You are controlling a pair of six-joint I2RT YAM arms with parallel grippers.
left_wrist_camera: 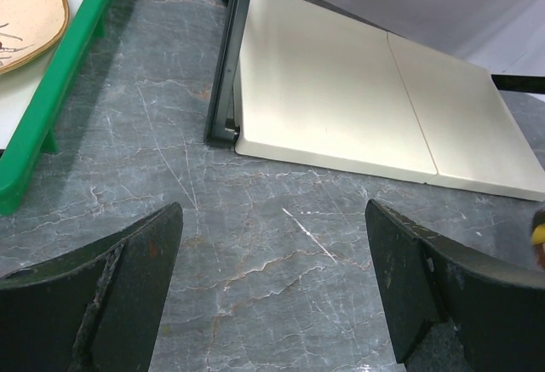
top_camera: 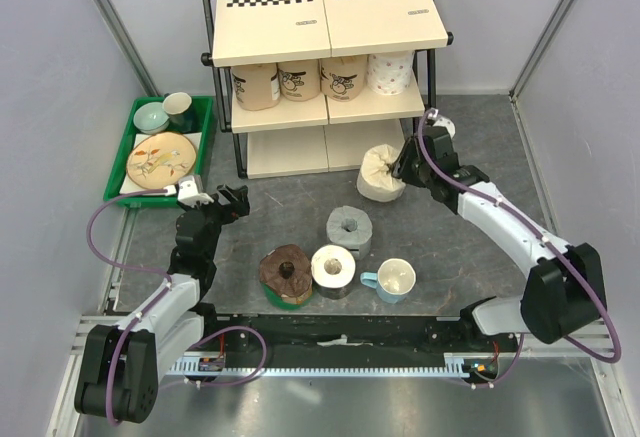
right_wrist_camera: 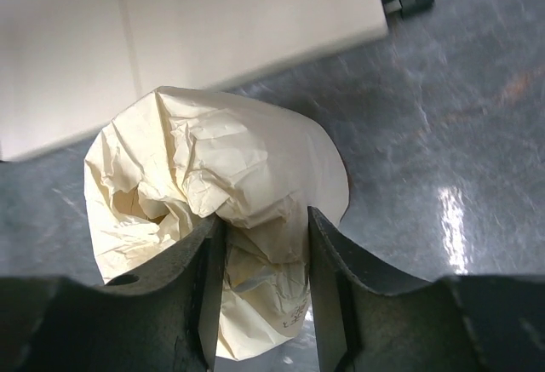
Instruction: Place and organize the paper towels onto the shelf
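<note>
The shelf (top_camera: 330,17) stands at the back; several paper towel rolls (top_camera: 300,79) sit on its middle board. My right gripper (top_camera: 405,164) is shut on the rim of a cream paper-wrapped roll (top_camera: 380,173), held just in front of the bottom board; in the right wrist view the fingers pinch its crumpled wall (right_wrist_camera: 213,185). A grey roll (top_camera: 349,229), a white roll (top_camera: 333,267) and a dark brown roll (top_camera: 286,272) stand on the table. My left gripper (top_camera: 236,200) is open and empty over bare table (left_wrist_camera: 272,270), near the shelf's left front leg (left_wrist_camera: 228,74).
A green tray (top_camera: 205,127) with plates and bowls sits at the left. A white mug with a light-blue handle (top_camera: 394,279) stands right of the white roll. The shelf's bottom board (left_wrist_camera: 358,100) shows ahead in the left wrist view.
</note>
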